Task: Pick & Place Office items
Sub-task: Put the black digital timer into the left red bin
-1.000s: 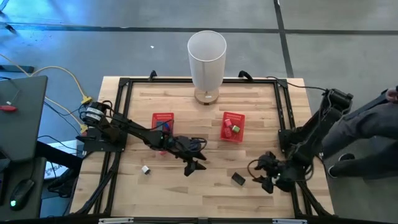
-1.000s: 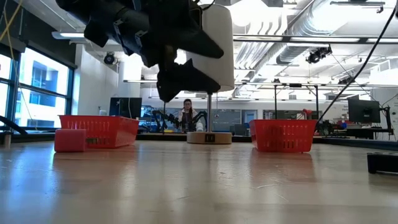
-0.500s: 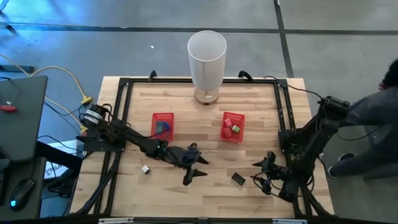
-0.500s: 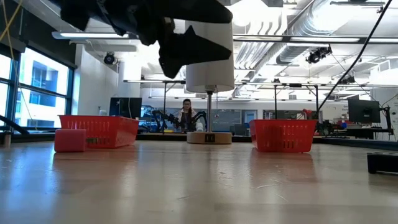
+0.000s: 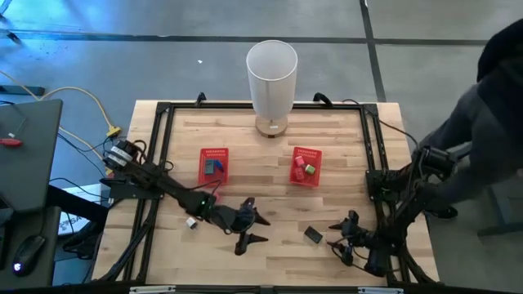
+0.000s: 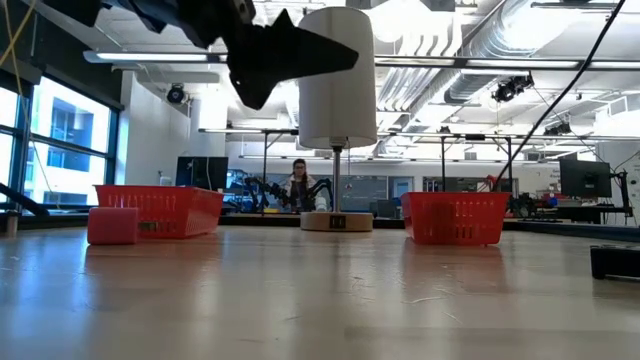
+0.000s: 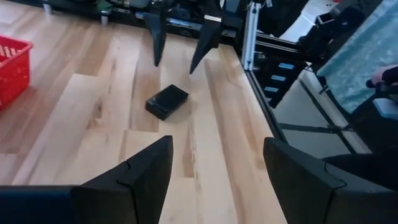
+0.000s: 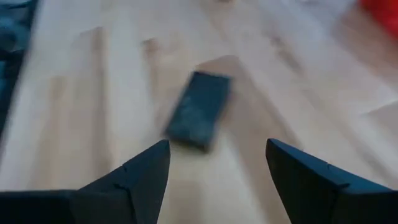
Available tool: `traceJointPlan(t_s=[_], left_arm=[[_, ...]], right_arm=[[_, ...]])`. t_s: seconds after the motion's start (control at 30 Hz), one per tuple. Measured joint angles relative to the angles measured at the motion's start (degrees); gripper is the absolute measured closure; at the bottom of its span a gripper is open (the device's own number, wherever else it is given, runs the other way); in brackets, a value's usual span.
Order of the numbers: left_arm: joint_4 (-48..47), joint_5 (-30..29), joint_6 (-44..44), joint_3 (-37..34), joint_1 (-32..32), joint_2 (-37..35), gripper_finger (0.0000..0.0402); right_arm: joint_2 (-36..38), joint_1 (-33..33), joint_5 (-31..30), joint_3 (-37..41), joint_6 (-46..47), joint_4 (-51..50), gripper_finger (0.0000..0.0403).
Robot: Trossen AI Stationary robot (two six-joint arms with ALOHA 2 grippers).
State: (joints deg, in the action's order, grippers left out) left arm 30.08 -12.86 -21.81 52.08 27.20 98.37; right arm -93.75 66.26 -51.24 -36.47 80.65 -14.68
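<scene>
A black flat item (image 5: 313, 235) lies on the wood near the near edge, also seen in the left wrist view (image 7: 166, 101) and blurred in the right wrist view (image 8: 199, 109). A small white item (image 5: 190, 222) lies near my left arm. The left red basket (image 5: 214, 166) holds blue and teal pieces; the right red basket (image 5: 306, 166) holds red, pink and green ones. My left gripper (image 5: 260, 229) hovers open, left of the black item. My right gripper (image 5: 331, 236) is open just right of it, its fingers pointing at the item.
A tall white cylinder (image 5: 271, 77) stands on a round base at the far edge, between the baskets. A black frame (image 5: 372, 147) borders the table. A person in dark clothing (image 5: 490, 122) stands by the right arm's base. Bare wood lies between the baskets and the near edge.
My left gripper has drawn back toward the near edge and a little to the left, staying open. My right gripper has edged toward the near edge and the black item. The person at the right has moved further into view beside the table's right side.
</scene>
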Motion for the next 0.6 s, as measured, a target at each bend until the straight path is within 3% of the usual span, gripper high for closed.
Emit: traceJointPlan(t_s=[0.17, 0.6], left_arm=[[0.7, 0.0, -0.1, 0.0, 1.0, 0.0, 0.0157], [2.1, 0.0, -0.7, 0.0, 3.2, 0.0, 0.0157]], right_arm=[[-2.9, 1.2, -2.0, 0.0, -3.7, 7.3, 0.0149], [-12.3, 1.2, -4.7, -0.1, 1.9, 10.8, 0.0149]])
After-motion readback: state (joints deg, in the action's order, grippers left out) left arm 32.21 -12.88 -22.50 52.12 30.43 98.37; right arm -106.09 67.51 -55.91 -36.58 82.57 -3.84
